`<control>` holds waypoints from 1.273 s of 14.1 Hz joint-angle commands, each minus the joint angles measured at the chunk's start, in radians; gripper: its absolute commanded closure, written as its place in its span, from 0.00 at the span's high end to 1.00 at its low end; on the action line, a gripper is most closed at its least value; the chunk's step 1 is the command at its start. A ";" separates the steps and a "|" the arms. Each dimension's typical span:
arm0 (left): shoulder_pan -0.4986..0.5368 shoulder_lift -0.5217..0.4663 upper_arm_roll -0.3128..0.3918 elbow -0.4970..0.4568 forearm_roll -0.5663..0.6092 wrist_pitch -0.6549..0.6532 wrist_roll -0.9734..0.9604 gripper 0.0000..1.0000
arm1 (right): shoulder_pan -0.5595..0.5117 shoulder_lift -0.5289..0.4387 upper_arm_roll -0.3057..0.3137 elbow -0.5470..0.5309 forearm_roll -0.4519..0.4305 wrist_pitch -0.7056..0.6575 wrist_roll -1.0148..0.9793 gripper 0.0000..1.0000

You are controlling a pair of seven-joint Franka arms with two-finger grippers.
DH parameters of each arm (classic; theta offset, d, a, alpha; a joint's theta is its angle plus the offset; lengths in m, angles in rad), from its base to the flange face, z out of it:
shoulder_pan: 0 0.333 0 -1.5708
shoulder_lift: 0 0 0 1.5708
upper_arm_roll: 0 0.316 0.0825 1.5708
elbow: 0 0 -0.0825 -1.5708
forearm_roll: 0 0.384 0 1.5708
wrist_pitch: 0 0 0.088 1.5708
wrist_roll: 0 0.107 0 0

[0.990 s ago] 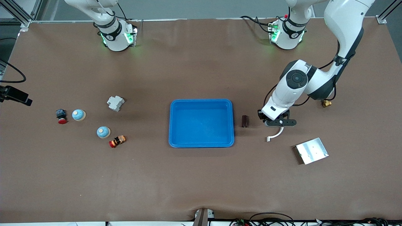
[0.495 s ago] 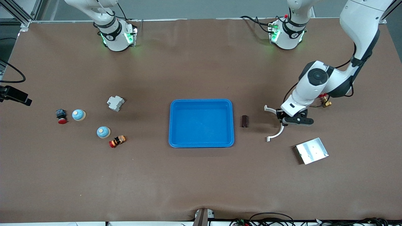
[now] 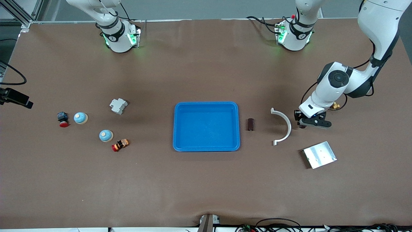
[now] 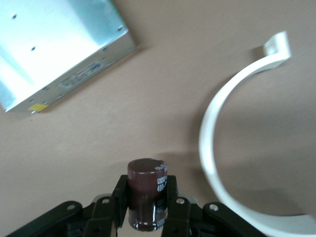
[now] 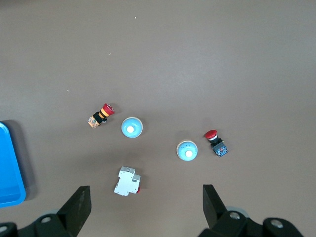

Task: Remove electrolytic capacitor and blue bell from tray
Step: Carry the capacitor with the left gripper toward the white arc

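My left gripper [image 3: 303, 124] hangs low over the table between the white curved bracket and the metal box, shut on a dark brown capacitor [image 4: 146, 183] held upright between its fingers. A second dark capacitor [image 3: 250, 124] lies on the table beside the blue tray [image 3: 206, 105]. Two blue dome bells [image 3: 80, 118] [image 3: 106, 135] sit toward the right arm's end; they also show in the right wrist view [image 5: 132, 128] [image 5: 187, 150]. My right gripper [image 5: 145, 210] is open and empty, high above those bells; it is at the left edge of the front view.
A white curved bracket [image 3: 285, 127], a metal box [image 3: 319, 154] and a brass fitting [image 3: 334, 105] lie at the left arm's end. A white circuit breaker [image 3: 118, 106] and two red-capped push buttons [image 3: 62, 119] [image 3: 120, 145] lie near the bells.
My left gripper has moved away from the tray toward the left arm's end, uncovering the whole white bracket. The capacitor beside the tray and the right arm have not moved.
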 commanded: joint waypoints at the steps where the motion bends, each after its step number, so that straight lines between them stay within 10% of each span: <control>1: 0.068 0.054 -0.014 -0.001 0.087 0.019 0.019 0.00 | 0.000 -0.020 -0.005 -0.017 0.012 -0.008 0.010 1.00; 6: 0.102 0.091 -0.011 0.010 0.132 0.019 0.018 0.00 | 0.000 -0.020 -0.005 -0.017 0.012 -0.003 0.010 1.00; 9: 0.100 0.116 -0.013 0.027 0.132 0.019 0.002 0.57 | 0.000 -0.020 -0.005 -0.017 0.012 -0.005 0.008 1.00; 10: 0.099 0.125 -0.013 0.033 0.132 0.019 -0.005 1.00 | -0.002 -0.020 -0.005 -0.017 0.012 -0.005 0.010 1.00; 18: 0.097 0.067 -0.042 0.044 0.121 -0.027 -0.087 1.00 | 0.000 -0.018 -0.005 -0.014 0.015 -0.002 0.008 1.00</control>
